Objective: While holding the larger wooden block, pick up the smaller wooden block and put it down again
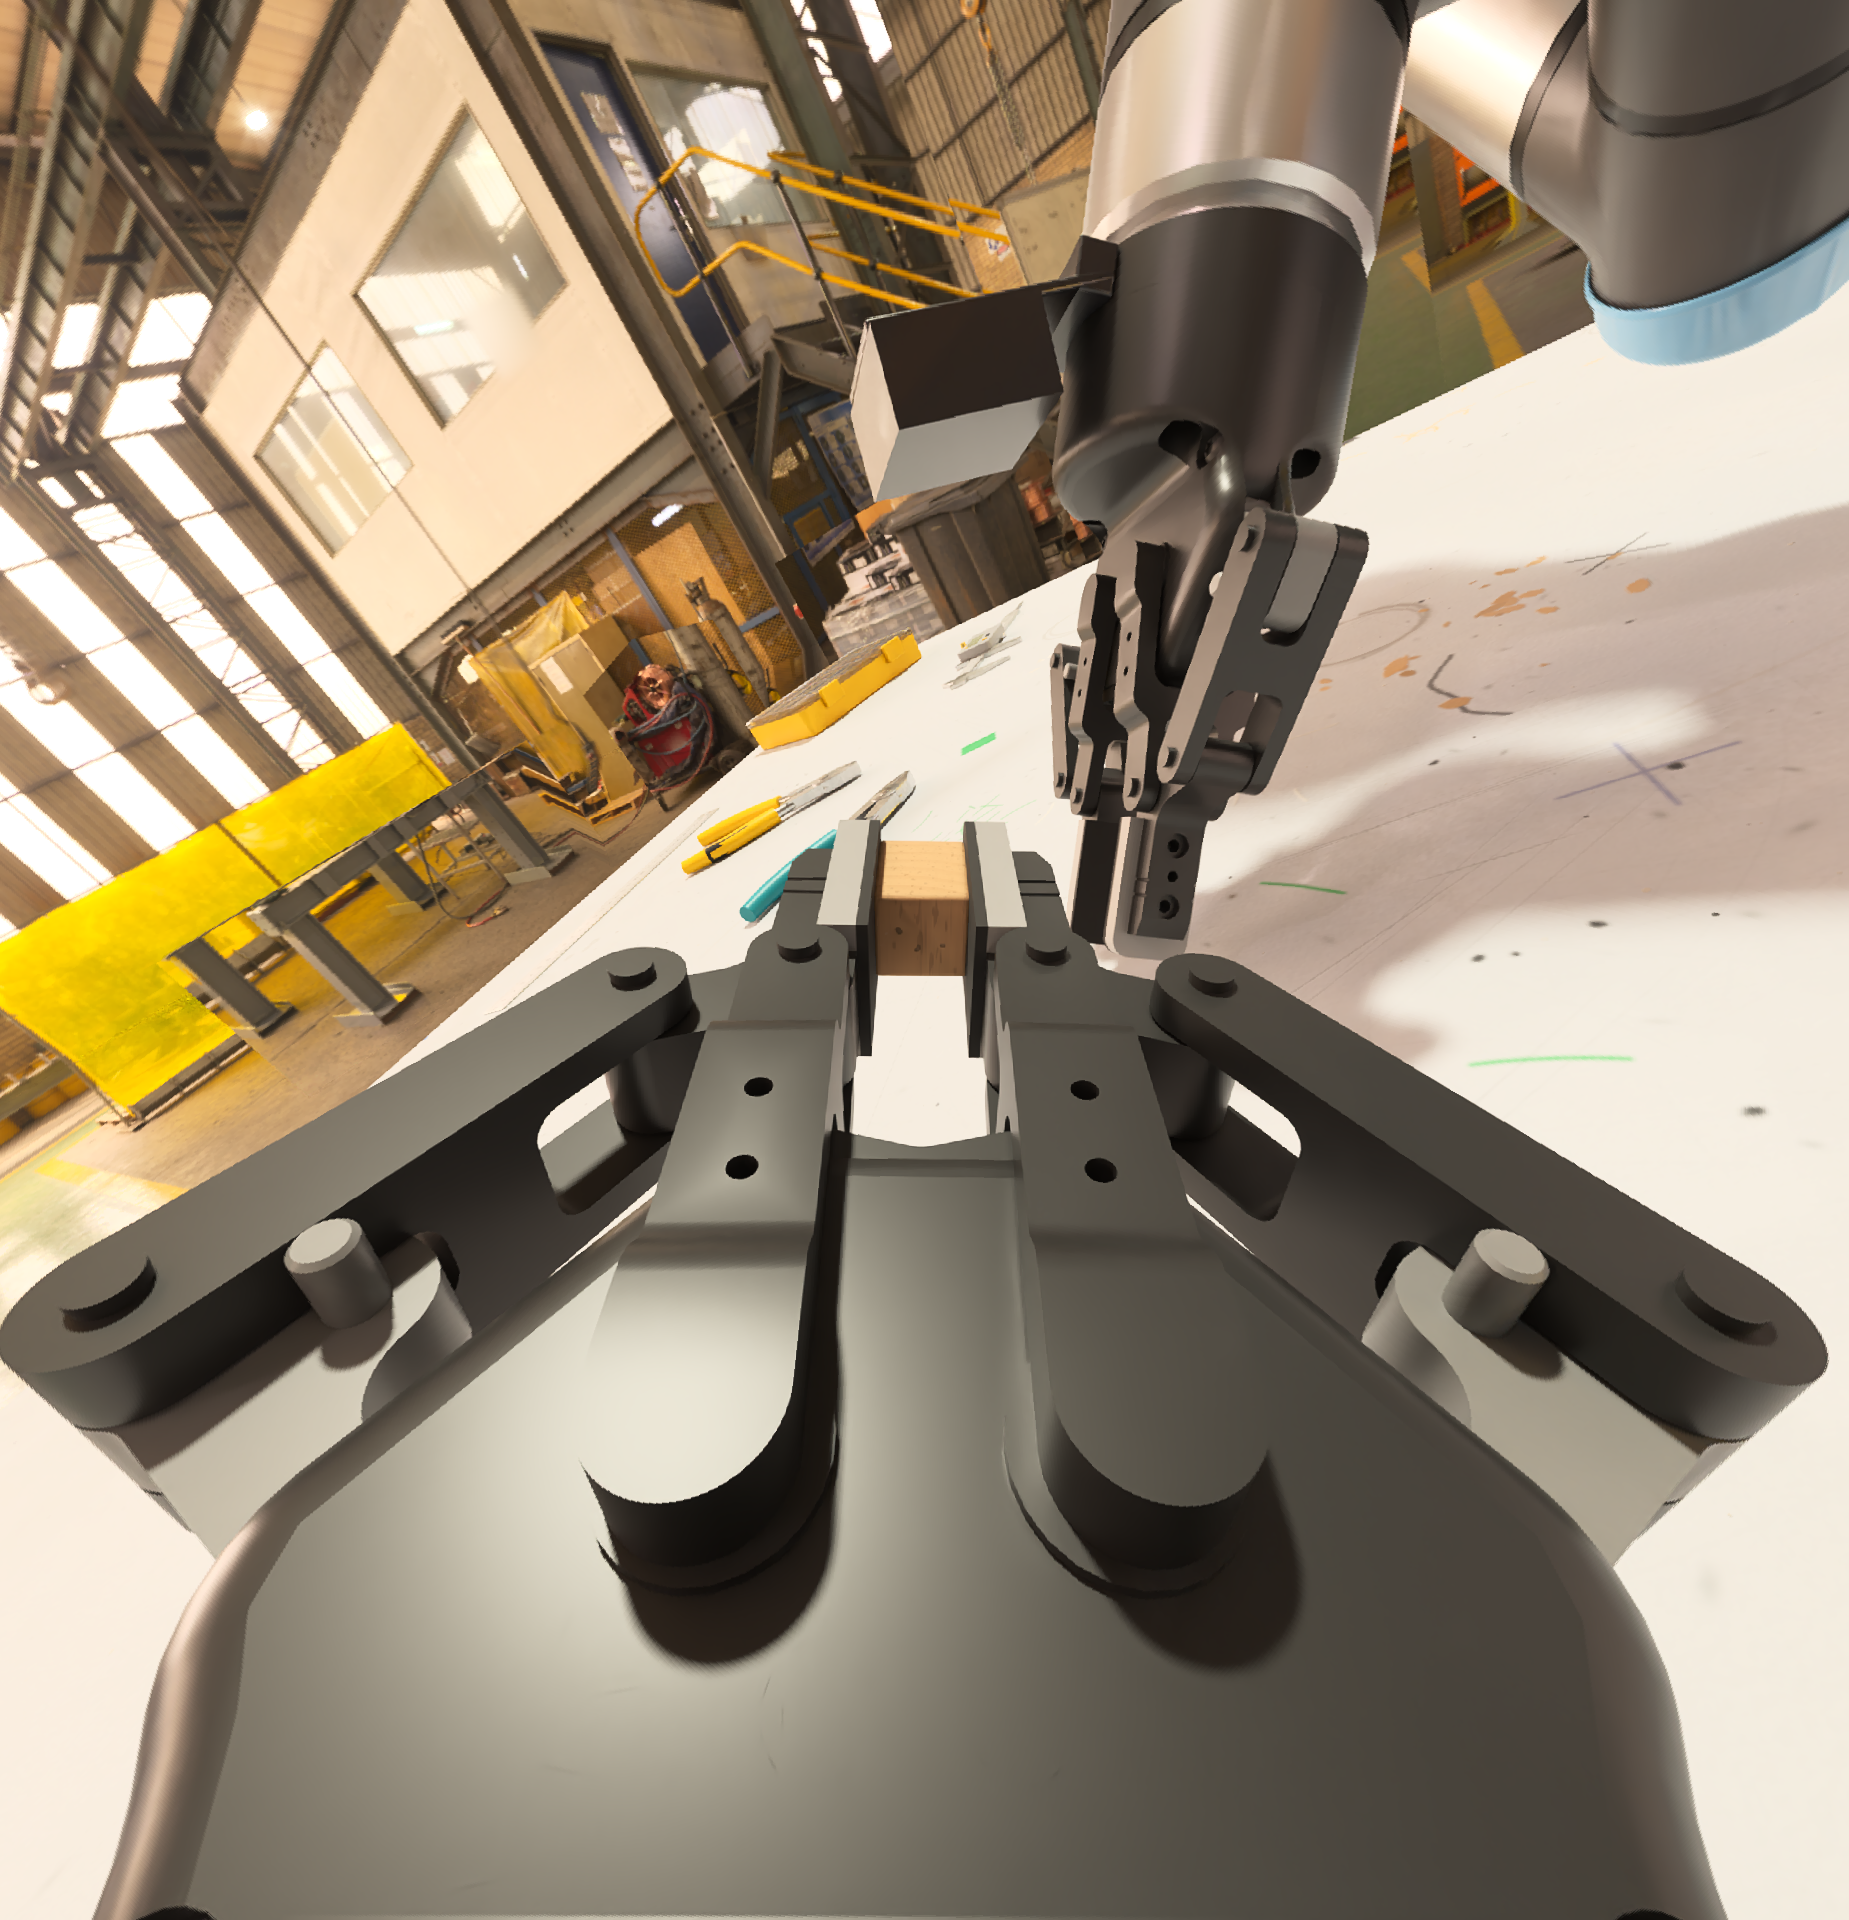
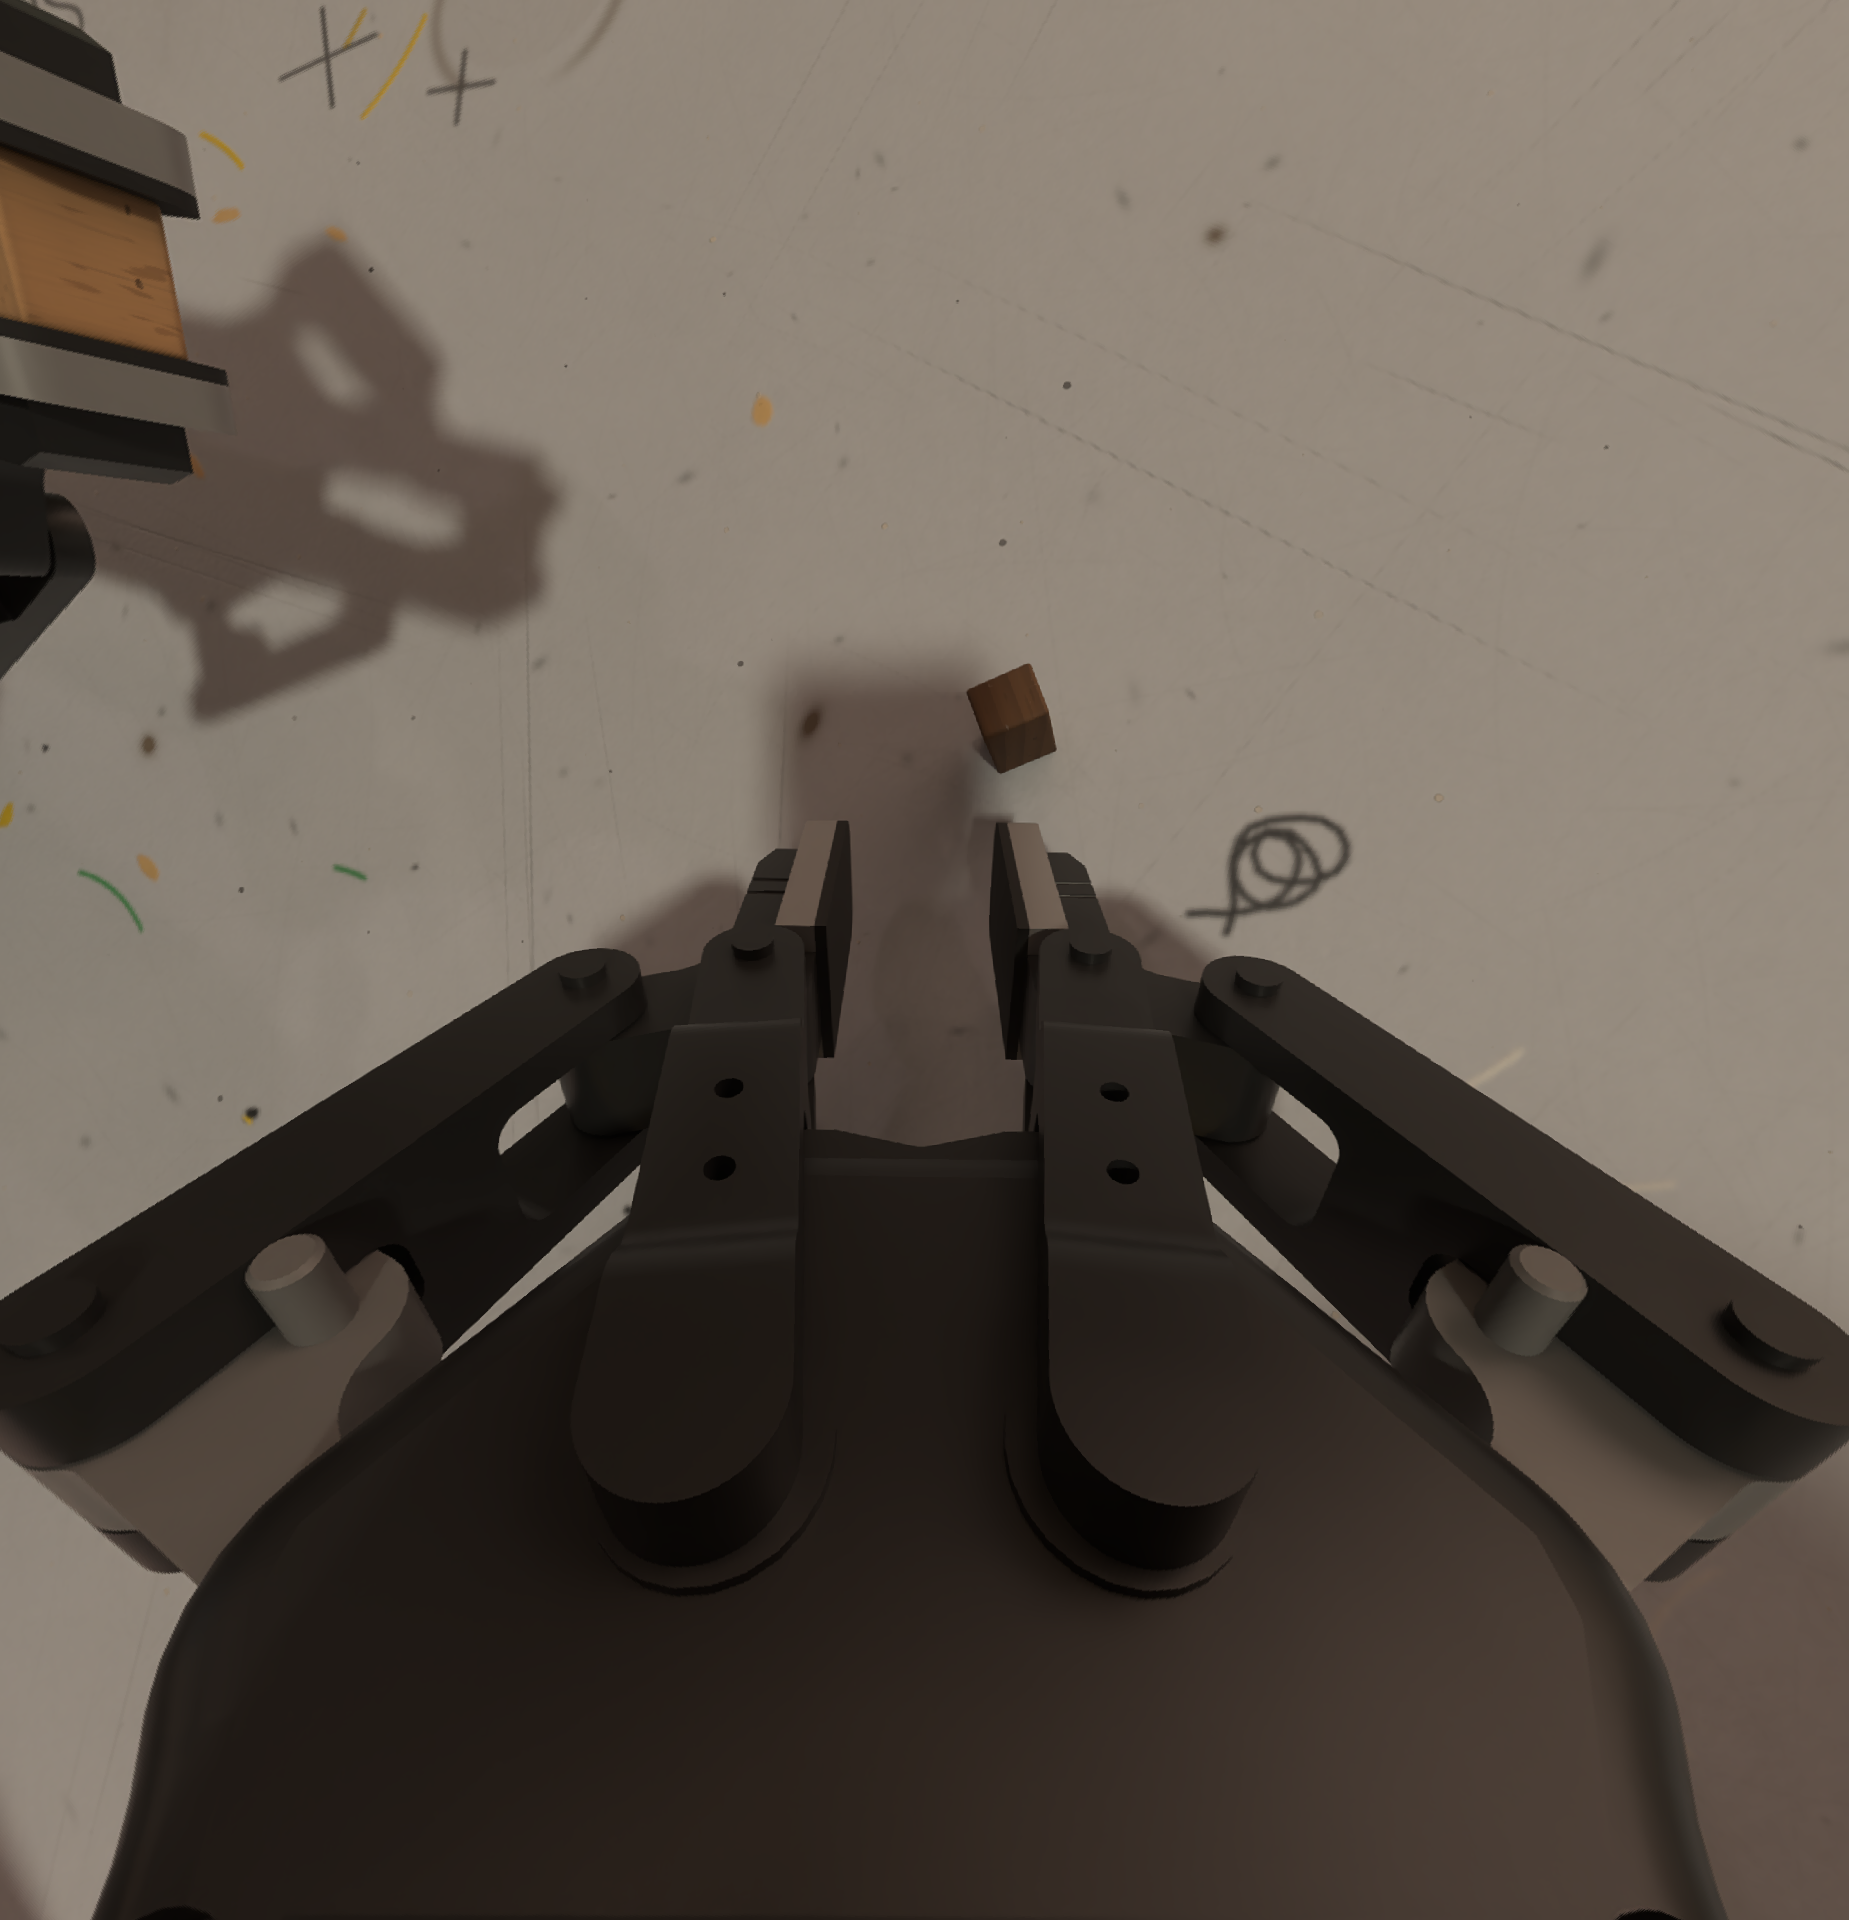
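Note:
My left gripper (image 1: 920, 883) is shut on the larger light wooden block (image 1: 920, 906) and holds it above the white table. The same block shows clamped between the left fingers at the upper left of the right wrist view (image 2: 68, 249). My right gripper (image 2: 920, 862) points down at the table, jaws partly open with nothing between them. The smaller dark brown block (image 2: 1011, 717) lies on the table just beyond its fingertips, slightly to the right. In the left wrist view the right gripper (image 1: 1133, 914) hangs close beside the larger block, to its right; the smaller block is hidden there.
Yellow-handled pliers (image 1: 764, 816), teal-handled pliers and a yellow tray (image 1: 837, 691) lie on the table (image 1: 1522, 1195) beyond the left gripper. The table top (image 2: 1419, 416) bears pen scribbles (image 2: 1284, 862) and paint specks.

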### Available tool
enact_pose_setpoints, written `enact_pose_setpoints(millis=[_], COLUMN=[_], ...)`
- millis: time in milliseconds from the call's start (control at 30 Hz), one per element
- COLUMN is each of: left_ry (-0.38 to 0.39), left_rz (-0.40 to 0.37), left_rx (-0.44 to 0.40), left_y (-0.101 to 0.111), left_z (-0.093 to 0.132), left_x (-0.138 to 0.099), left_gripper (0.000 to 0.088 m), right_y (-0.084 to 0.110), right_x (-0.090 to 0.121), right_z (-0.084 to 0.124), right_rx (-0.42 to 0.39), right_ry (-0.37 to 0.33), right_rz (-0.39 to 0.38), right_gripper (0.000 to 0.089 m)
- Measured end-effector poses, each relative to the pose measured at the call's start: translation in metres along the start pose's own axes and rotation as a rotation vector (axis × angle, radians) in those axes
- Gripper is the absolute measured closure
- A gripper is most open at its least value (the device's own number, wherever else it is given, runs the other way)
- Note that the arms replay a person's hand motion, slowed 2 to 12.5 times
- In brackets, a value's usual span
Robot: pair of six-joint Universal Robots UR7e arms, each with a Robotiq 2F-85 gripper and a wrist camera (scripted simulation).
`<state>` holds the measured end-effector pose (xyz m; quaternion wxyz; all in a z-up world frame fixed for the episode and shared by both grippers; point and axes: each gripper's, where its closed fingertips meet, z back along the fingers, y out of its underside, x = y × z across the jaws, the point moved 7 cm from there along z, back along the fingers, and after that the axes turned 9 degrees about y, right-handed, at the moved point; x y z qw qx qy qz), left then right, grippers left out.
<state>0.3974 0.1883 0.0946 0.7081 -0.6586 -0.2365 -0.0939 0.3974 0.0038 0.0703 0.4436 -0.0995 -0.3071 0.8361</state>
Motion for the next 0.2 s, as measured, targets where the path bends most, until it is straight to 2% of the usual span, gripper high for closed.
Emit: enact_pose_setpoints(millis=[200], left_ry=[0.000], left_rz=[0.002], left_rx=[0.000], left_y=[-0.0001], left_z=[0.0001], left_x=[0.0002], left_gripper=[0.0743], right_y=[-0.0020], right_x=[0.0032], right_z=[-0.0033], right_rx=[-0.020], right_ry=[0.005], right_rz=[0.007], right_gripper=[0.0707])
